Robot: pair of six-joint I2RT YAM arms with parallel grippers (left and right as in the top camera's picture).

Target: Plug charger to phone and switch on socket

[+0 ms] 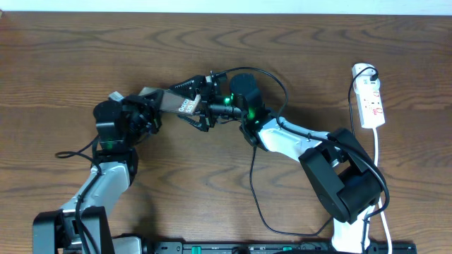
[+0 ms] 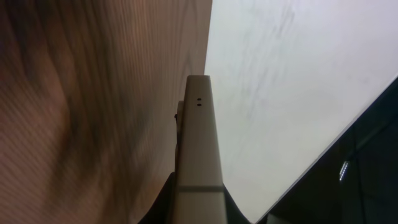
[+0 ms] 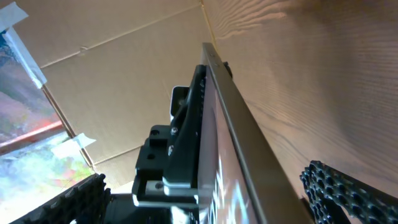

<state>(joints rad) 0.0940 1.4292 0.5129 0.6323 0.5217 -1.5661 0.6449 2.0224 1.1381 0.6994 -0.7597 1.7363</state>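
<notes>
Jaws of your left gripper [image 1: 157, 106] are clamped on the phone [image 1: 185, 104], holding it off the table [image 1: 63, 56] at left of centre with its free end pointing right. On the left wrist view only the phone's pale edge shows, running away from the camera.

Your right gripper [image 1: 206, 106] sits at that free end with its jaws wide apart, one finger on each side of the phone and nothing held. The charger [image 1: 253, 176] loops from there behind the right arm and down toward the near edge. Its tip is hidden beneath the fingers, so you cannot tell whether it is seated.

You look to be around the plugging step. Check whether the tip is in, and plug it in if not. After that, draw the right arm clear without snagging the cable, then take it to the socket [image 1: 371, 99], well apart at far right, and press its switch.
</notes>
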